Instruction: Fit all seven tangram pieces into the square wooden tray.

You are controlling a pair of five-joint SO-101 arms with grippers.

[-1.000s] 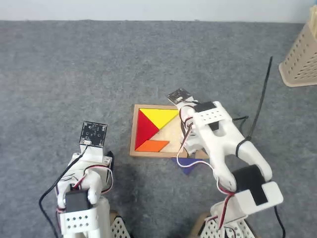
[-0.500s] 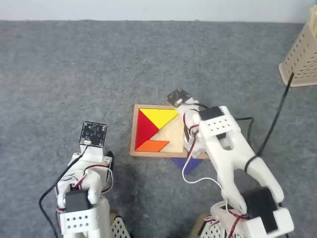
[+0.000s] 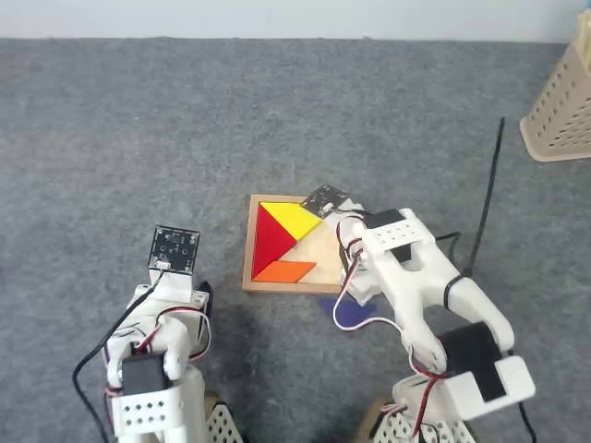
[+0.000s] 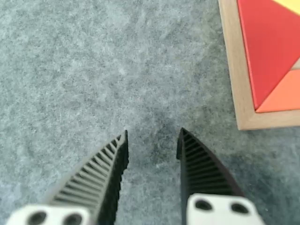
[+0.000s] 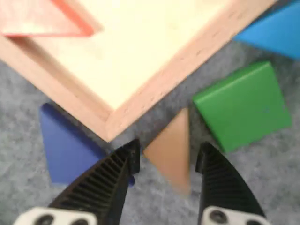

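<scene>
**Tangram half done:** The square wooden tray (image 3: 247, 247) lies near the middle of the grey table (image 3: 138, 138). Three of the seven pieces are seated in it. A yellow triangle (image 3: 294, 218) runs along the tray's far edge and a red triangle (image 3: 270, 242) along its left edge. An orange piece (image 3: 284, 271) fills the near left corner, touching the red one. The rest of the tray floor shows bare wood.

Four pieces lie loose on the table around the tray's near right corner. A dark-blue piece (image 3: 351, 312) sits just off the near edge. A tan triangle (image 5: 171, 150) lies just beside the corner itself, with a green square (image 5: 243, 110) next to it. A light-blue piece (image 5: 274, 30) rests just beside the right rim, farther along.

The right claw (image 5: 168, 147) hangs low over that corner. Its jaws are partly open with the tan triangle between them. Narrow gaps seem to show on both sides, though contact cannot be ruled out.

The left claw (image 4: 153, 133) is over bare table near the tray's near left corner. Its jaws are spread and it holds nothing.

A pale slotted basket (image 3: 561, 101) stands at the table's right edge, well apart from the tray, toward the far corner.
</scene>
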